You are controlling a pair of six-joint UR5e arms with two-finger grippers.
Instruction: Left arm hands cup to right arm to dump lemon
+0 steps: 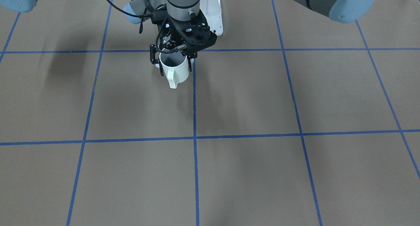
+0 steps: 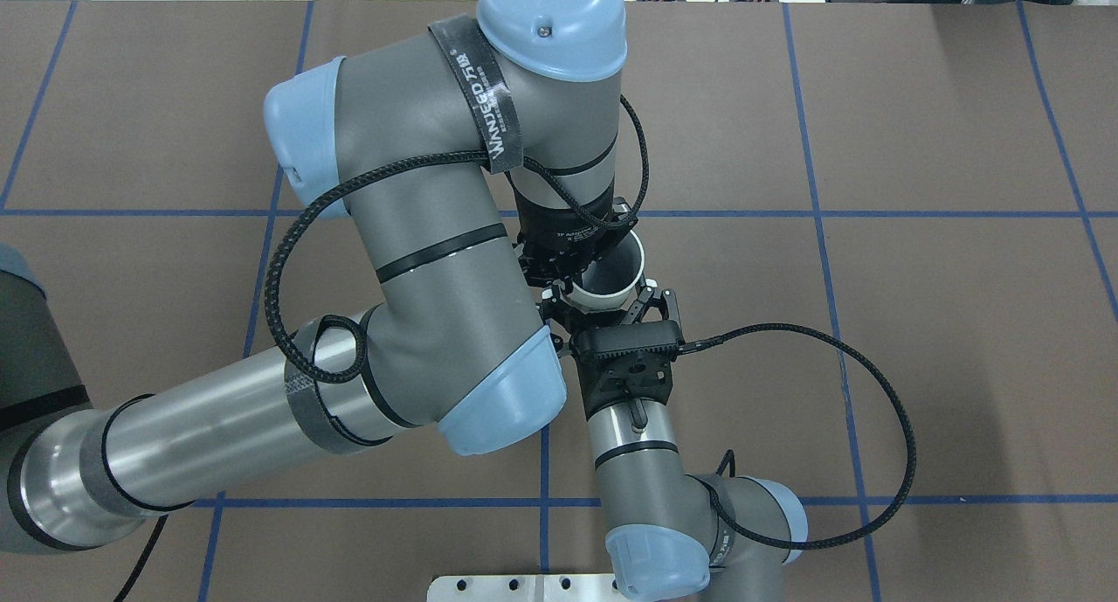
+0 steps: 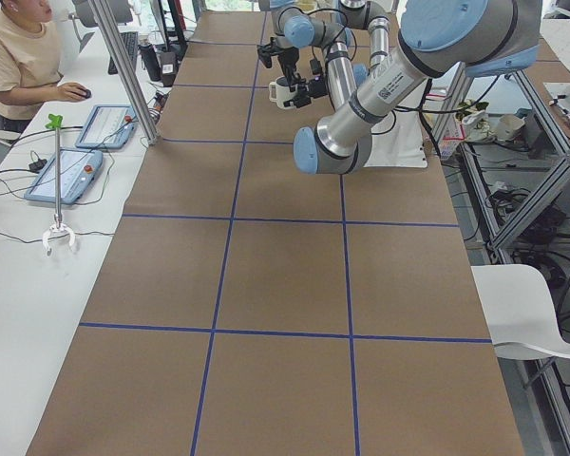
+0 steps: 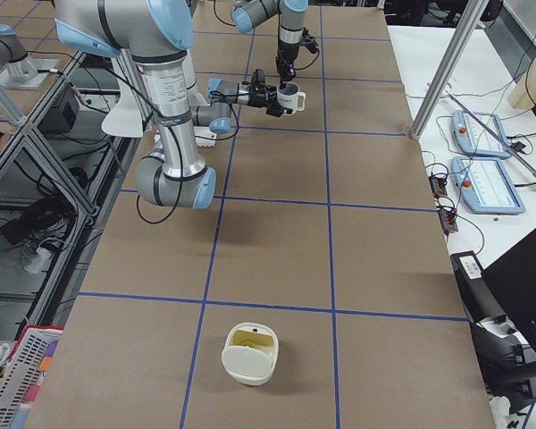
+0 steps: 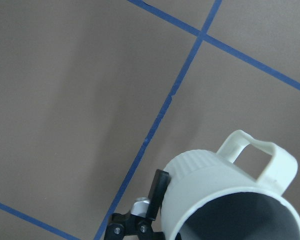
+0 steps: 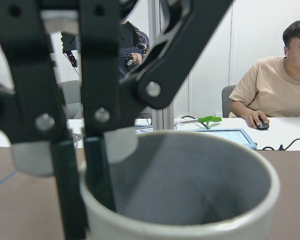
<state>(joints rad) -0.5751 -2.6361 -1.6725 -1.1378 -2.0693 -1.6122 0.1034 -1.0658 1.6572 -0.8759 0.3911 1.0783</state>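
Item: white mug [image 1: 178,73], mid-handover, aloft over the table [image 1: 262,98], robot side.
Left gripper [image 6: 77,160] pinched the rim, one finger inside; right gripper [image 2: 603,305] flanked the wall, pressure untellable. A premature left release could drop it; lemon unseen.

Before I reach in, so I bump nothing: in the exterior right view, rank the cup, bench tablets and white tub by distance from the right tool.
1. The cup: between the fingers of the right tool.
2. The bench tablets: beyond the table, view's right.
3. The white tub: table's near end, lower centre.
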